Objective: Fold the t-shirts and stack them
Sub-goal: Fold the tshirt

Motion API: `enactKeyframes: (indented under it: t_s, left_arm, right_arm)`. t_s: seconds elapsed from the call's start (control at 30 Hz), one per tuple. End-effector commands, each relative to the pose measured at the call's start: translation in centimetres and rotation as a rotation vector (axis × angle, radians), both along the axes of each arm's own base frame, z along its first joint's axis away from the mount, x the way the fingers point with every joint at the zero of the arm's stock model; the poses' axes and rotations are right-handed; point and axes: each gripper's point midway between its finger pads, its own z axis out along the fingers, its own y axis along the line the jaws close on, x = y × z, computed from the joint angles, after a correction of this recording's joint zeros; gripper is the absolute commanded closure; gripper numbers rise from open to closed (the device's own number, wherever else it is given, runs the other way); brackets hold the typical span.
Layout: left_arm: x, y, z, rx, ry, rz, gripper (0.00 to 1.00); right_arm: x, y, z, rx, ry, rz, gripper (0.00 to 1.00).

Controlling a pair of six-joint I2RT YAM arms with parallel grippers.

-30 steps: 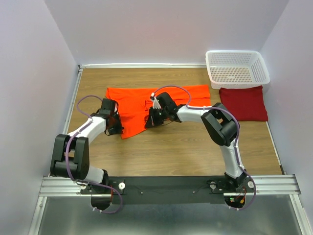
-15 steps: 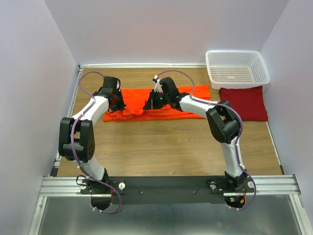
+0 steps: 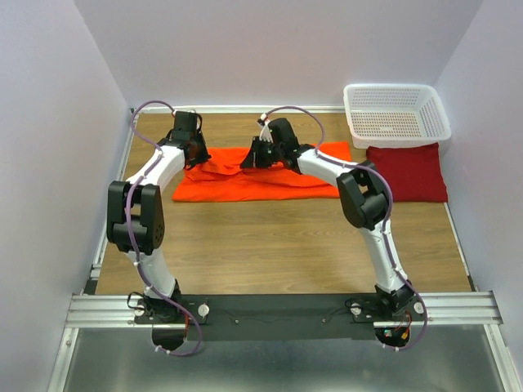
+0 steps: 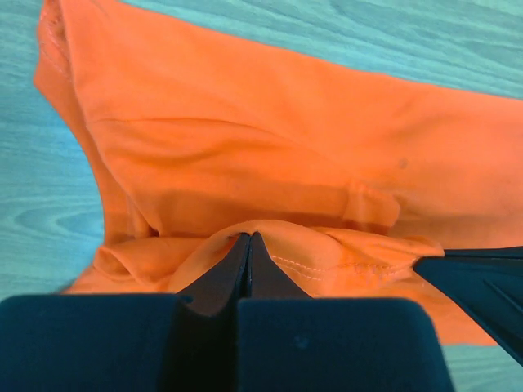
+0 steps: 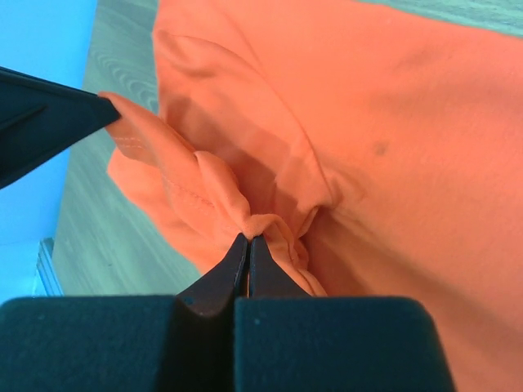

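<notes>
The bright orange t-shirt (image 3: 245, 181) lies as a long band across the far middle of the table. My left gripper (image 3: 193, 153) is shut on its hem near the far left end; the pinched fold shows in the left wrist view (image 4: 248, 235). My right gripper (image 3: 249, 159) is shut on a bunched fold over the shirt's middle, seen in the right wrist view (image 5: 248, 237). The orange cloth fills both wrist views (image 4: 286, 155) (image 5: 368, 122). The maroon t-shirt (image 3: 407, 172) lies as a folded rectangle at the right.
A white mesh basket (image 3: 396, 113) stands at the far right corner, just behind the maroon shirt. The back wall and side walls close in the table. Bare wood lies between the orange shirt and the arm bases (image 3: 270, 314).
Both grippers have carried the near edge of the orange shirt toward the far side, folding it over. The shirt now lies as a narrower band.
</notes>
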Motion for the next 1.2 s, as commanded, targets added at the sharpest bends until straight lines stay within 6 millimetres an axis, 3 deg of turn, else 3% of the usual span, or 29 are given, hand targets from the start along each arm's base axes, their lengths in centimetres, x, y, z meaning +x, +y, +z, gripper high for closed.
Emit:
enactKeyframes:
  t_s: [0.0,0.3,0.5,0.8,1.17]
  left_arm:
    - [1.6,1.1,-0.5,0.019,-0.036,0.051,1.00]
    - [0.8,1.1,-1.6,0.009,-0.004,0.064,1.00]
    - [2.3,0.3,-1.2,-0.003,-0.048,0.004,1.00]
    - [4.3,-0.8,-0.8,-0.001,-0.114,-0.094,1.00]
    - [6.3,-1.0,-1.1,0.005,-0.107,-0.102,1.00]
  right_arm:
    - [0.8,0.3,-1.6,-0.026,0.002,0.004,0.98]
    - [0.7,-0.3,-2.0,-0.030,0.024,-0.009,0.96]
    - [1.3,-1.1,-2.5,-0.034,0.049,-0.054,0.96]
    - [0.4,-1.4,-3.7,-0.026,0.134,-0.094,0.95]
    - [1.1,-1.6,-3.5,-0.027,0.135,-0.140,0.95]
